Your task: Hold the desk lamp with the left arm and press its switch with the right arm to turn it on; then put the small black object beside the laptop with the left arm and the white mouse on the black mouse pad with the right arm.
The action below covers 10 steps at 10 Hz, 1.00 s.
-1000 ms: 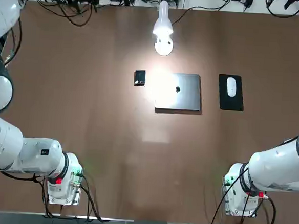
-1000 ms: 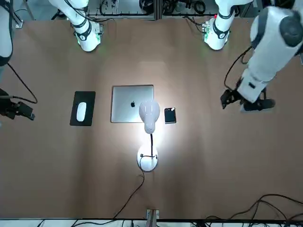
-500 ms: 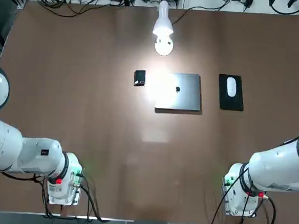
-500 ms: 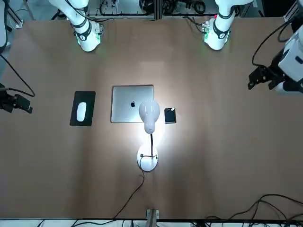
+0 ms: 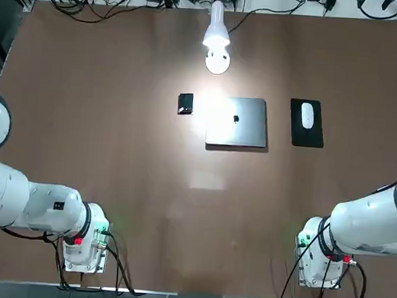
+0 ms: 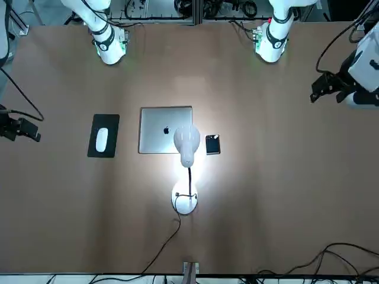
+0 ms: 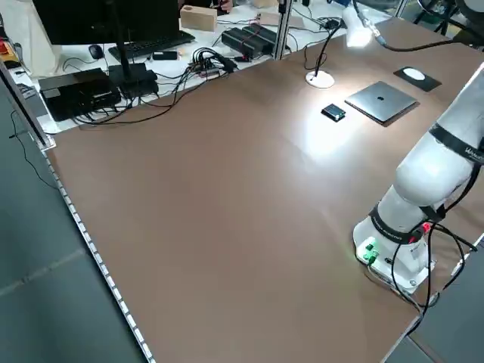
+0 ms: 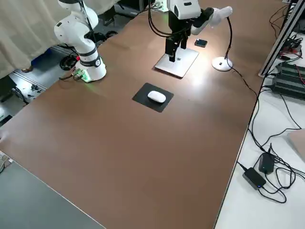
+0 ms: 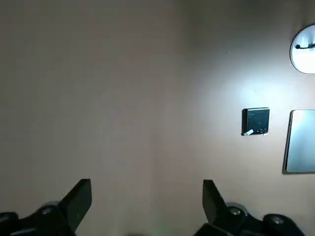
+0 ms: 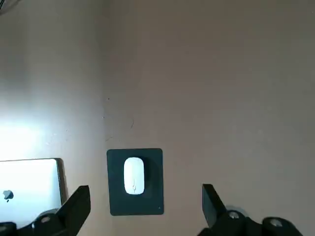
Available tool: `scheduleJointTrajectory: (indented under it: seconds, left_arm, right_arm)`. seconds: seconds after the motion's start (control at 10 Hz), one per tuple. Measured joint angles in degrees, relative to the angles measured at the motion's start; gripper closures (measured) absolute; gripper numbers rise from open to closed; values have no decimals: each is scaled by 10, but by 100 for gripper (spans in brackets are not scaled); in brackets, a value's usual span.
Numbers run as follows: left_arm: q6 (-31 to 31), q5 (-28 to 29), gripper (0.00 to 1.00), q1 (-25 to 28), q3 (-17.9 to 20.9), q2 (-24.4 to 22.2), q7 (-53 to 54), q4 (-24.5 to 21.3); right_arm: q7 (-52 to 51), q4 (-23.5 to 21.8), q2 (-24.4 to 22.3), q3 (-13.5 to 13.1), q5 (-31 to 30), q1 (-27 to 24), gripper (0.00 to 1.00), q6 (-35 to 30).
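Stage: task judged all but done; only retreat and parking left for both arms.
Lamp: desk lamp (image 5: 218, 38) lit, base near the table's far edge at the middle, head leaning over the laptop (image 5: 237, 121).
Black object: small black object (image 5: 185, 104) flat on the table just beside the laptop, on the robot's left of it, not touching.
Mouse: white mouse (image 5: 307, 116) resting on the black mouse pad (image 5: 306, 124), on the robot's right of the laptop, towards the table's right edge.
Left gripper: left gripper (image 6: 333, 87) raised over the table's left part, jaws spread wide, holding nothing.
Right gripper: right gripper (image 6: 19, 129) raised over the table's right part, jaws fully apart, holding nothing.
Doing it well: keep both grippers high and clear of the lamp's stem and cable; no sweep across the 3 placed things; leave jaws as spread as now so nothing gets snagged.
Object versus jaws: small black object well apart from the left fingers (image 9: 78, 199), ahead and off to 1 side in the left wrist view.
Mouse versus jaws: mouse and pad ahead of the right fingers (image 10: 78, 204), roughly between their lines yet well below them.
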Motion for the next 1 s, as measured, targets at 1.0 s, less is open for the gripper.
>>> scheduleJointTrajectory:
  seconds: [1.0]
  left_arm:
    - [46, 21, 1, -13, 24, 11, 0, 0]
  right_arm:
    - [0, 0, 0, 0, 0, 0, 0, 0]
